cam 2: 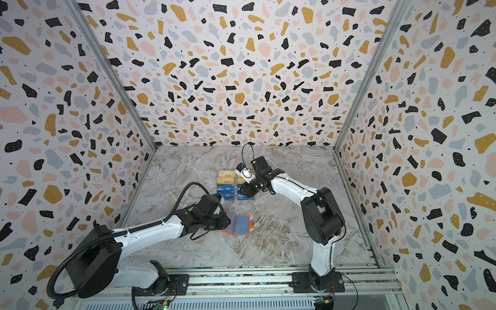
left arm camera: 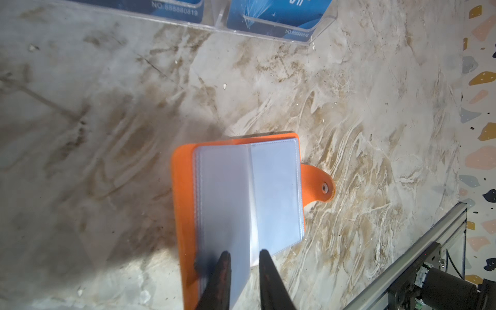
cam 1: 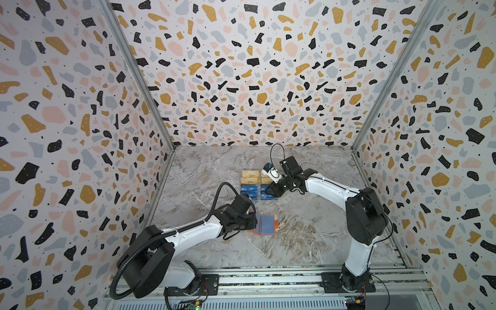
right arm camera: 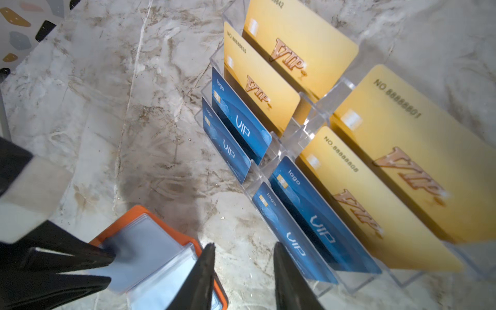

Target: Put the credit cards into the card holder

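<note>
Overhead, in both top views, the card holder (cam 1: 266, 226) (cam 2: 238, 225) lies open on the table (cam 1: 308, 236) just below frame centre, with its orange edge showing at the lower right. The left gripper (cam 1: 254, 223) sits at the holder's left edge, where one clear sleeve (cam 2: 230, 214) stands lifted. Higher in the frame, apart from the holder, a clear rack (cam 1: 259, 188) holds the credit cards (cam 1: 249, 175), gold rows behind blue. The right gripper (cam 1: 270, 191) hangs over the rack's right column. Bare marbled table stretches right of the holder and down to the rail (cam 1: 268, 279). Terrazzo-patterned walls (cam 1: 80, 107) close three sides.

From the left wrist, the left gripper (left arm camera: 244, 252) is at lower middle, its fingers parted at a raised sleeve (left arm camera: 225, 201) of the card holder (left arm camera: 182, 204). The snap tab (left arm camera: 323, 185) juts toward the right. The rack's front lip (left arm camera: 268, 33) crosses the upper edge, and open table (left arm camera: 349, 107) lies between lip and holder.

From the right wrist, the right gripper (right arm camera: 244, 244) at lower middle has its jaws parted, with only table between them and nothing held. The nearest blue card stands just beside its right finger. The rack (right arm camera: 308, 126) of credit cards (right arm camera: 375, 188) fills the right half. The card holder (right arm camera: 139, 212) lies at lower left, the left gripper's fingers parted at its sleeves.
</note>
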Controlling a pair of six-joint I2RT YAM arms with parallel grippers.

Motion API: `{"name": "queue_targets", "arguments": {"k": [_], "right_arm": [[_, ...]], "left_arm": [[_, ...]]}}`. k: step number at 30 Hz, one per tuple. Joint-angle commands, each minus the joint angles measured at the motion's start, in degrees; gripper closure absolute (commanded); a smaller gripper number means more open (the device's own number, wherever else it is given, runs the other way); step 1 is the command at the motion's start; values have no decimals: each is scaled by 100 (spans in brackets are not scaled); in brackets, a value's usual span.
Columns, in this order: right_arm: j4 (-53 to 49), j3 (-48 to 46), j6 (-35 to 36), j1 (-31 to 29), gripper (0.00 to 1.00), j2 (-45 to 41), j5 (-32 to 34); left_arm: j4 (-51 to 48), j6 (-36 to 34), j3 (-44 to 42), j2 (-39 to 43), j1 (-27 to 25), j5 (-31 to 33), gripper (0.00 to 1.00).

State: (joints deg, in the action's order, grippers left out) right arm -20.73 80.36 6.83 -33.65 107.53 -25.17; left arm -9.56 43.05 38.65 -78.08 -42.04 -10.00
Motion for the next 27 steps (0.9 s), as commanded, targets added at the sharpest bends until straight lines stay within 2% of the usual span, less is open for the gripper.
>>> {"name": "queue_targets", "arguments": {"k": [1,21,27], "right_arm": [[-417,413,296,-10,63,156,-10],[-822,925,649,-109,63,881,715],[-845,863,683,-205,67,850,741]], "left_arm": [[170,-51,-116,13,30,7,78],[366,-51,-291,-66,108,-134,77],[436,0,-321,-77,123,-195,78]]}}
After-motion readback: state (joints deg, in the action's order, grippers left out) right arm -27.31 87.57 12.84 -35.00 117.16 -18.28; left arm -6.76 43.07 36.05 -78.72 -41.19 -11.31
